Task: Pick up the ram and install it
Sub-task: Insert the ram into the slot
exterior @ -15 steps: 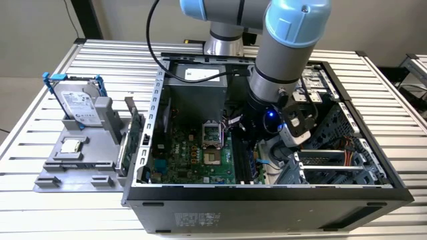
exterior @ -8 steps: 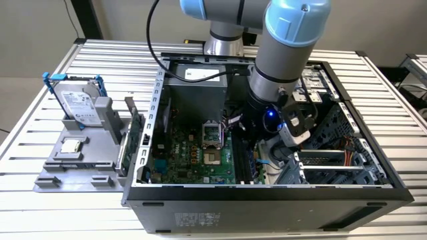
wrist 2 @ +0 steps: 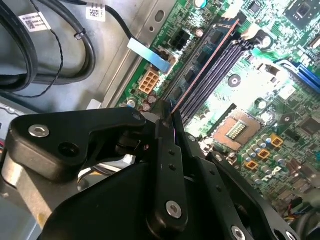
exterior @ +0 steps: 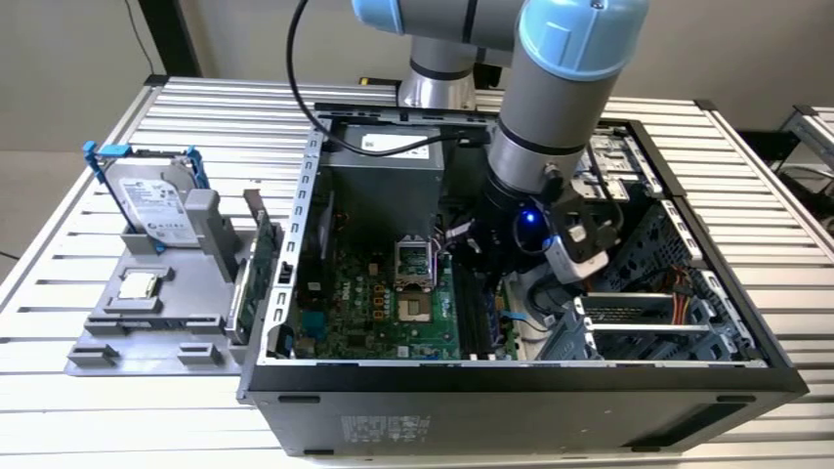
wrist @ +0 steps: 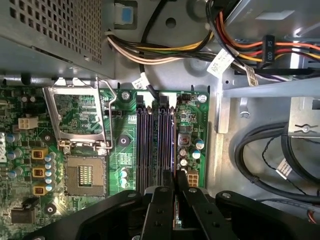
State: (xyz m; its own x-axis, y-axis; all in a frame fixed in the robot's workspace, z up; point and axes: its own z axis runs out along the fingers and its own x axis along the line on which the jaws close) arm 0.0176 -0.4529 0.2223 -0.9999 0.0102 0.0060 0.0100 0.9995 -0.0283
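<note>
My gripper (exterior: 485, 262) reaches down inside the open computer case (exterior: 521, 376), over the right side of the green motherboard (exterior: 378, 303). In both wrist views its black fingers (wrist: 161, 205) stand close together, shut on the ram (wrist: 173, 150). The ram shows edge-on as a thin dark stick (wrist 2: 200, 70) running along the outermost of the long black slots (wrist: 145, 145), in line with it. I cannot tell whether it is seated in the slot or just above it.
The CPU socket (wrist: 82, 175) with its raised metal frame (wrist: 75, 115) lies beside the slots. Cable bundles (wrist: 165, 50) and black cables (wrist 2: 50, 55) run close by. On the exterior view's left, a grey stand holds a hard drive (exterior: 150, 200), a chip (exterior: 137, 285) and an upright green card (exterior: 257, 264).
</note>
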